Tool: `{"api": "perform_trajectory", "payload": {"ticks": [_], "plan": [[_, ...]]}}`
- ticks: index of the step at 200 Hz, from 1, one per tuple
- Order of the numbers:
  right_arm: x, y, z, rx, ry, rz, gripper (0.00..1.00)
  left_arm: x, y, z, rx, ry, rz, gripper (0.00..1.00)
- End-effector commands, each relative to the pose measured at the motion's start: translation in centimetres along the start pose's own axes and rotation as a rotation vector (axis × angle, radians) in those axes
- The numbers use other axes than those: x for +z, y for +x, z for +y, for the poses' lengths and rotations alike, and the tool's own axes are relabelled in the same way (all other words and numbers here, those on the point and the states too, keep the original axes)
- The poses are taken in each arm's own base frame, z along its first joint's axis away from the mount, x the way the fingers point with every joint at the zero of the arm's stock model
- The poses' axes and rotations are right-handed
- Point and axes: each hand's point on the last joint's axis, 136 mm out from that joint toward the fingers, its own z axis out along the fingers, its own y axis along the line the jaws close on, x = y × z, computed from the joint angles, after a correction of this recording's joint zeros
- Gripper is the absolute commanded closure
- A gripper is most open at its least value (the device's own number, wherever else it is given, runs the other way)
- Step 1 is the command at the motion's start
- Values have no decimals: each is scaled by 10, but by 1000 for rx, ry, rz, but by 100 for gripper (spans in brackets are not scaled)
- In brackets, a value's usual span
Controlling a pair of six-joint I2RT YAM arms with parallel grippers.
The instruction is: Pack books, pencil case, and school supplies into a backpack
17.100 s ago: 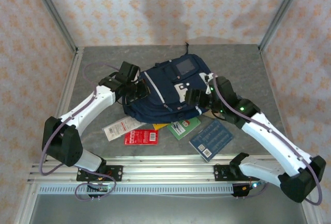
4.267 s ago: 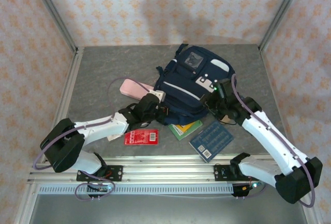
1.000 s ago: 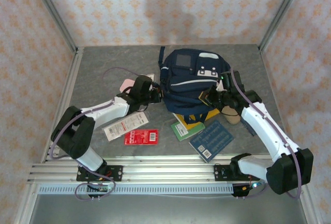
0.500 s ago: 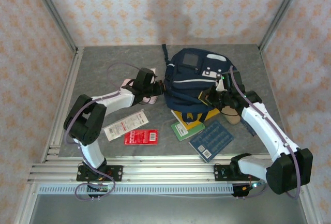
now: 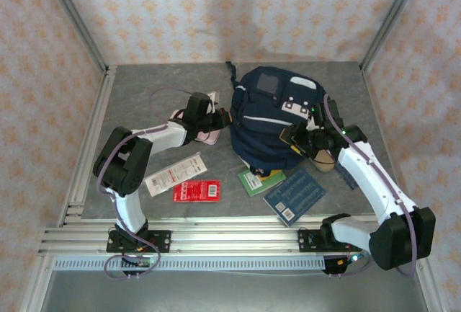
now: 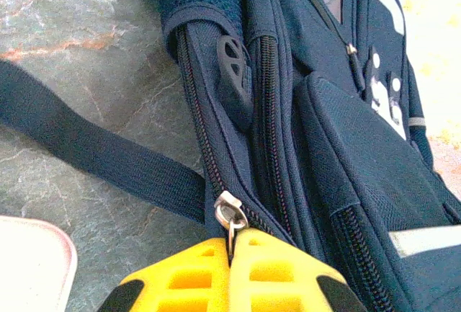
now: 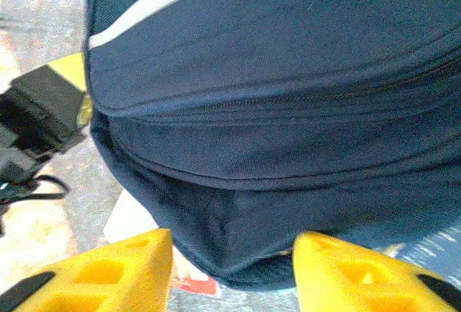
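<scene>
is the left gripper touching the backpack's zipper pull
Touching. The left wrist view shows the left gripper with its fingers shut on the metal zipper pull of the backpack, the tab pinched between them.

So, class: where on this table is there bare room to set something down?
Bare: the far-left table corner, between the side rail and the backpack. Crowded: the front, where white packet, red packet, green book and blue book lie.

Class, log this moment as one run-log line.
left gripper: shut on zipper pull | right gripper: open at backpack | blue book: on table
</scene>
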Motion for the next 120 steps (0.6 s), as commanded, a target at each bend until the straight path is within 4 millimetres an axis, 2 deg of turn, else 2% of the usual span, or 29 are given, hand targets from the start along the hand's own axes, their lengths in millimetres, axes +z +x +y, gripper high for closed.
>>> {"api": "perform_trajectory", "payload": {"ticks": [1,11,21,38,71,98,120], "plan": [[-23,-6,1,61,49,-69,50,-5,2,-24,19,63,-34,100],[-29,-3,15,0,-5,-75,50,-7,8,-27,27,65,-28,100],[-34,2,30,-101,-61,-73,45,-9,15,-31,32,68,-18,100],[-35,6,43,-232,-101,-83,40,-14,23,-39,36,85,-12,100],[-17,6,62,-578,1,-168,42,-28,28,-61,58,125,-15,100],[1,28,89,-1036,-44,-250,43,-40,31,-73,71,150,-21,100],[15,30,92,-1261,-17,-259,39,-47,33,-76,81,151,-18,100]]}}
